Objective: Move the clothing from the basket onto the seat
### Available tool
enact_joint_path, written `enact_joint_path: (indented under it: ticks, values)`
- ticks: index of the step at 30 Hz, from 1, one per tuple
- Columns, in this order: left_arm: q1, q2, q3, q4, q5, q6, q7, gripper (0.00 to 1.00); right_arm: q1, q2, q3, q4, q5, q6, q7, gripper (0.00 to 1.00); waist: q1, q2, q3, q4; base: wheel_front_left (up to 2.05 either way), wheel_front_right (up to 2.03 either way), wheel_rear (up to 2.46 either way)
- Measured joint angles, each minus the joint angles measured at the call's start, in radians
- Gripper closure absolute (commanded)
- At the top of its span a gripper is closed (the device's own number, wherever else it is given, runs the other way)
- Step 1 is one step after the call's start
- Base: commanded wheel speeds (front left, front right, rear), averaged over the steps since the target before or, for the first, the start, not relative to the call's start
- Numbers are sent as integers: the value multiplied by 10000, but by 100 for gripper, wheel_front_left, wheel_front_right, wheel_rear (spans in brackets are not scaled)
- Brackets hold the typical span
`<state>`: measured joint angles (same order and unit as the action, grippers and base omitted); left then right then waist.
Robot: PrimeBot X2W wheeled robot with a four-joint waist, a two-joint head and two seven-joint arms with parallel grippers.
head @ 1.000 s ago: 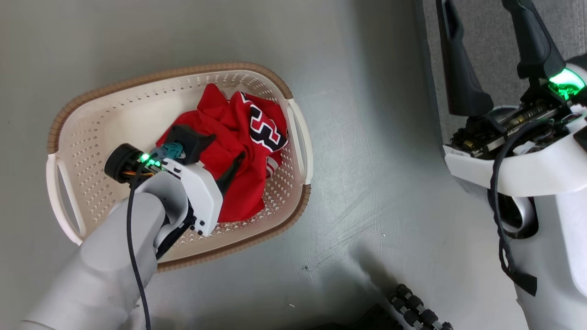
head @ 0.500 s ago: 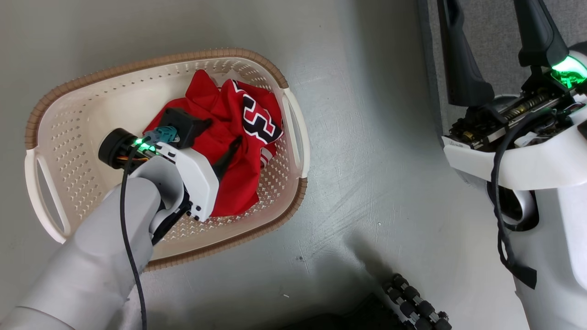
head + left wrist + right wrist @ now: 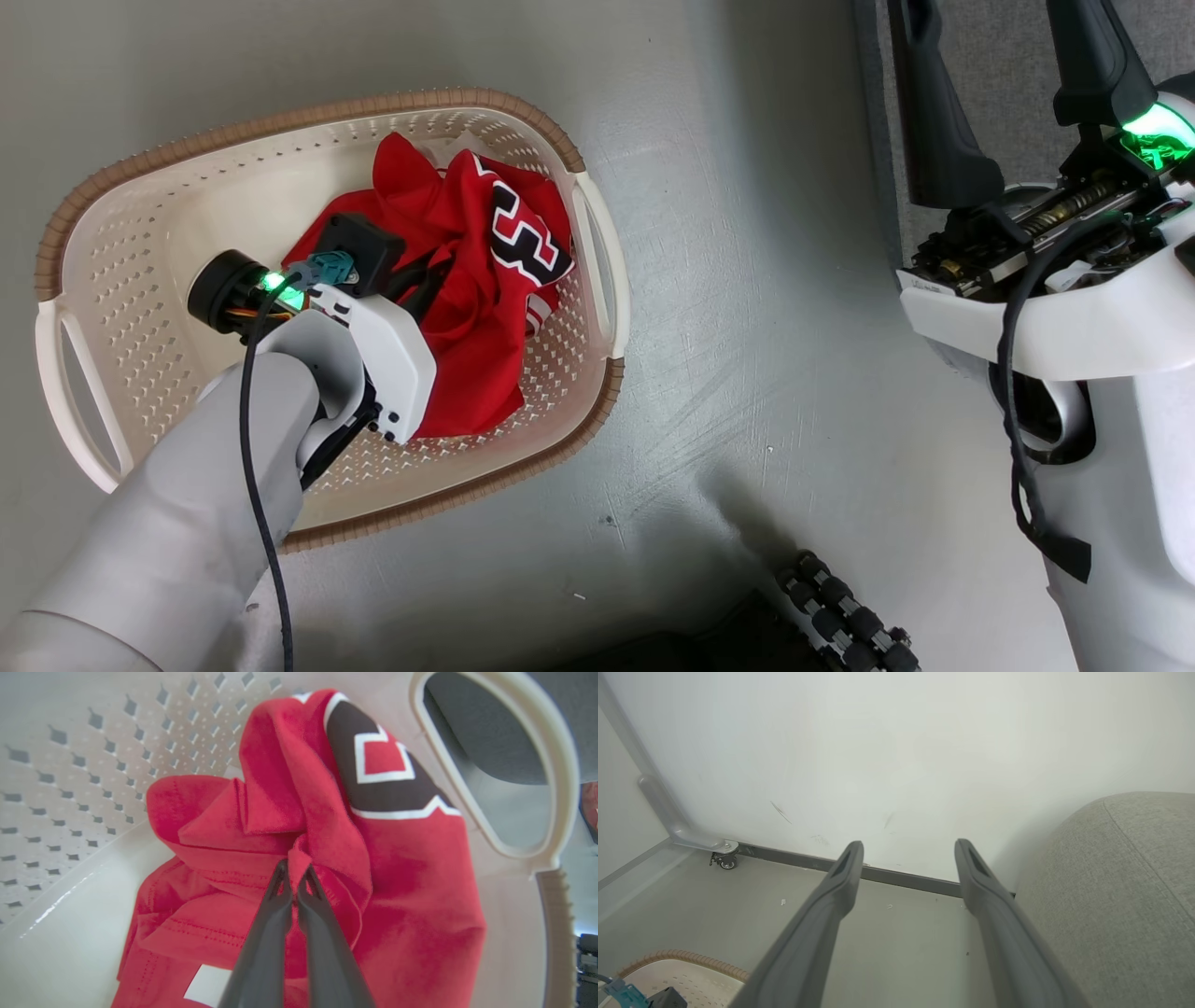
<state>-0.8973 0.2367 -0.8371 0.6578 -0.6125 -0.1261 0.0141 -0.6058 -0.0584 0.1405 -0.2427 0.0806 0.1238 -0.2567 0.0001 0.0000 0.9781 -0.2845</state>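
Left gripper (image 3: 294, 870) is clamped on clothing (image 3: 411, 896) in the basket (image 3: 308, 117); right gripper (image 3: 909, 847) is held apart near the seat (image 3: 1120, 896).

My left gripper (image 3: 294, 868) is nipped on a fold of the clothing (image 3: 467, 373), low inside the basket (image 3: 168, 224). In my left wrist view perforated wall closes off 9 to 12 o'clock, and the handle loop (image 3: 565, 788) stands at 2. Above the rim the basket is open. From the head, bare floor (image 3: 747, 327) lies free at the basket's 3 o'clock. My right gripper (image 3: 908, 847), fingers spread, faces the wall (image 3: 896, 742) at 12, with the seat (image 3: 1111, 882) bulging in at 4.
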Motion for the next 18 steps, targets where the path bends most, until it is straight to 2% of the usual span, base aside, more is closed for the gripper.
enact_joint_path:
  ticks: [18]
  values:
    - [-47, 221, 293, -251, -742, 0, -1127, 100, -300, 4, -194, 186, -2, 0, 0, 0, 0, 0, -322, 346, 0, 0, 0]
